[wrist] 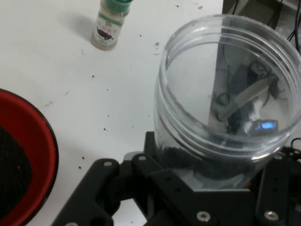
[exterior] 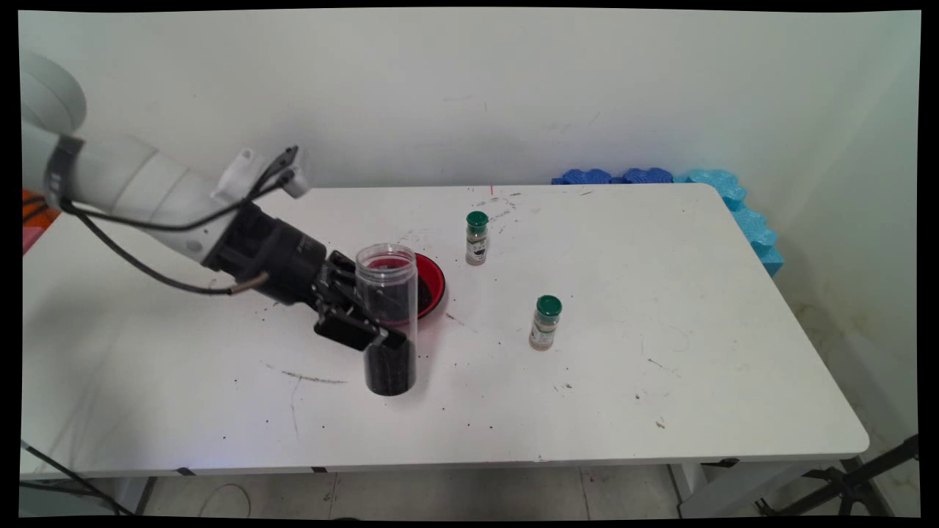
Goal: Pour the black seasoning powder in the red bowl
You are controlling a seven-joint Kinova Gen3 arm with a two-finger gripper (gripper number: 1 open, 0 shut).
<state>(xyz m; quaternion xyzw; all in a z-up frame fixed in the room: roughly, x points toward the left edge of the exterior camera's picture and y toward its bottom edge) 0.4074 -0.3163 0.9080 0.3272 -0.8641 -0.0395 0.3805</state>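
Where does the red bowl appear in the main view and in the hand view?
Main view: the red bowl lies left of the table's middle, behind the clear jar that the gripper holds.
Hand view: it is cut by the left and bottom edges.
Shared landmark: the clear jar.

We've got a white table (exterior: 697, 279) peppered with dark crumbs and a few scuff marks. A clear plastic jar (exterior: 386, 323) is held upright above it with no lid and dark stuff filling its bottom part. Right behind it is a red bowl (exterior: 434, 284) with dark grains inside. Two green-capped spice bottles are upright off to the right, one further back (exterior: 477, 238) and one closer (exterior: 545, 323), well apart. Blue foam pieces (exterior: 733, 198) line the table's far right corner.
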